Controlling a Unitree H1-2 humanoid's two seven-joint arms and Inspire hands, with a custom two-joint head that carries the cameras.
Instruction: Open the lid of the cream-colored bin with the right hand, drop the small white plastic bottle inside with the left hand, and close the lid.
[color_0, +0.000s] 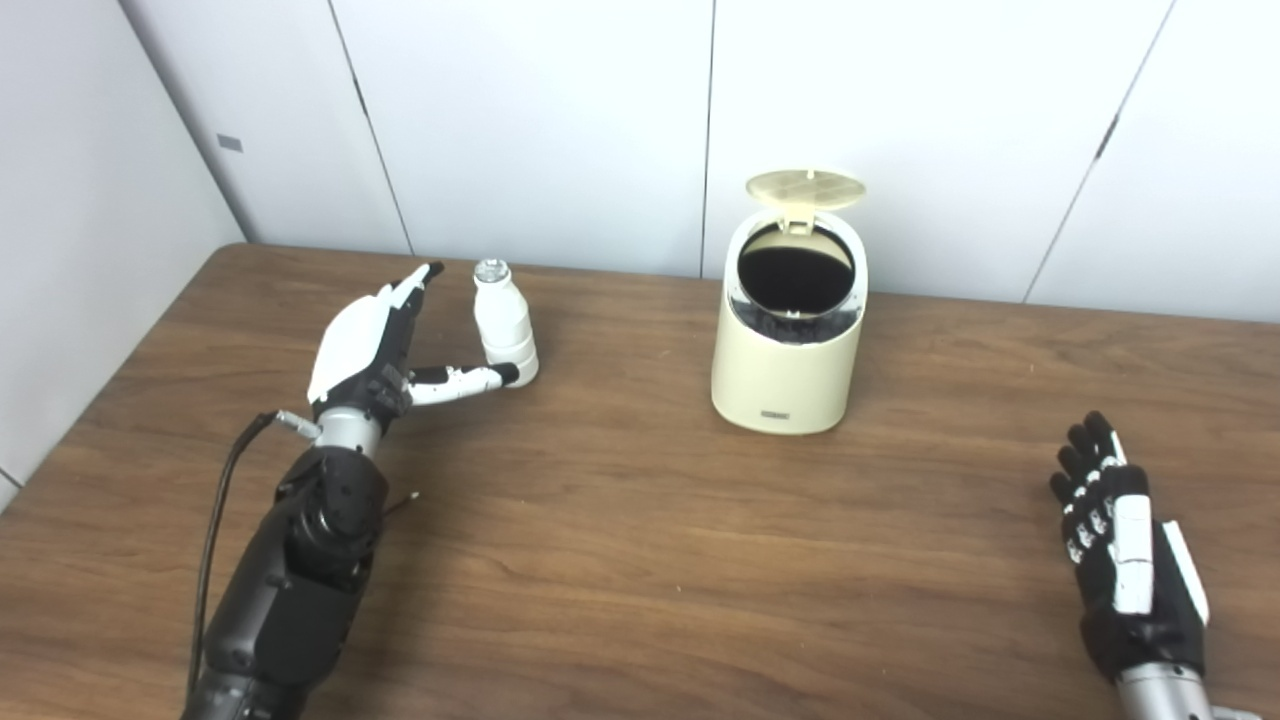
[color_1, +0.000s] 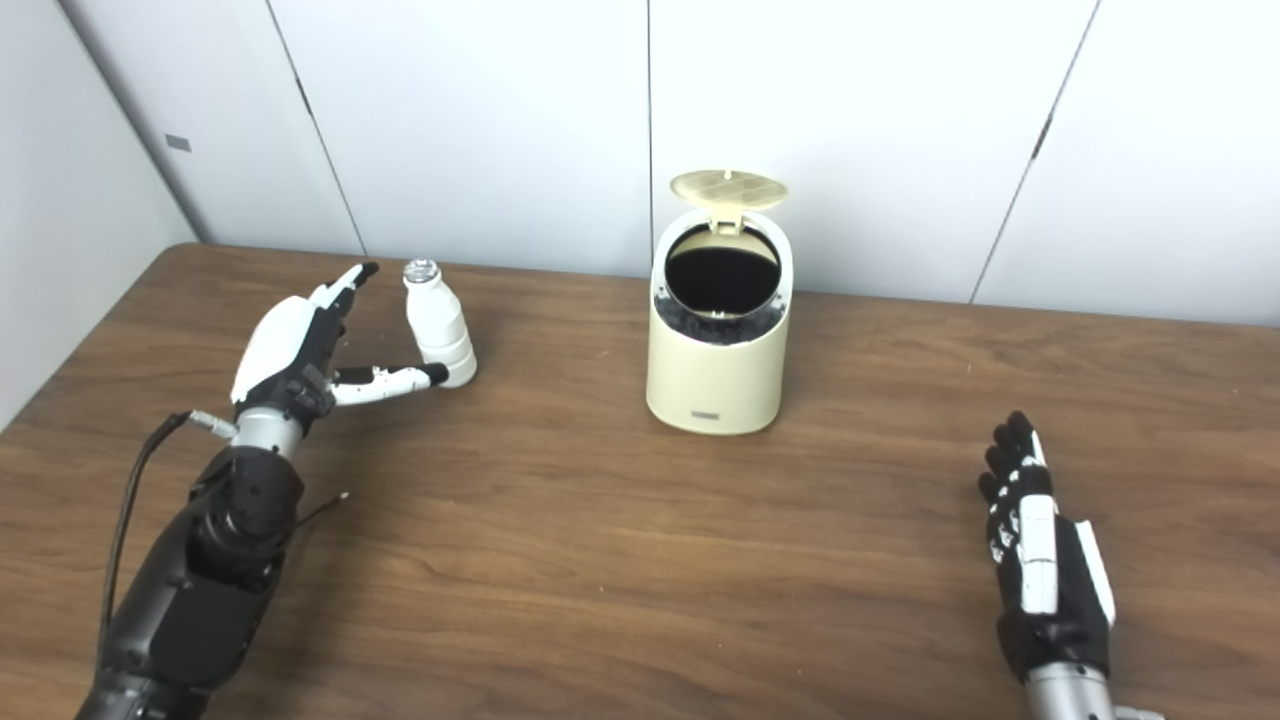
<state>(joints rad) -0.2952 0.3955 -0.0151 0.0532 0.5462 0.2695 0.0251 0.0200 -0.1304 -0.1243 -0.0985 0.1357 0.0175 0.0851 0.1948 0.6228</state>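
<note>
The cream-colored bin (color_0: 787, 345) stands at the middle back of the table with its lid (color_0: 805, 189) tipped up and open, showing a dark inside. The small white plastic bottle (color_0: 503, 322) stands upright to the left of the bin. My left hand (color_0: 372, 345) is open just left of the bottle; its thumb reaches to the bottle's base and its fingers point up beside the bottle, not closed on it. My right hand (color_0: 1125, 545) is open and empty near the front right, well away from the bin.
The wooden table (color_0: 640, 560) runs to white wall panels at the back. A black cable (color_0: 222, 500) hangs by my left forearm. The table's left edge lies close to my left arm.
</note>
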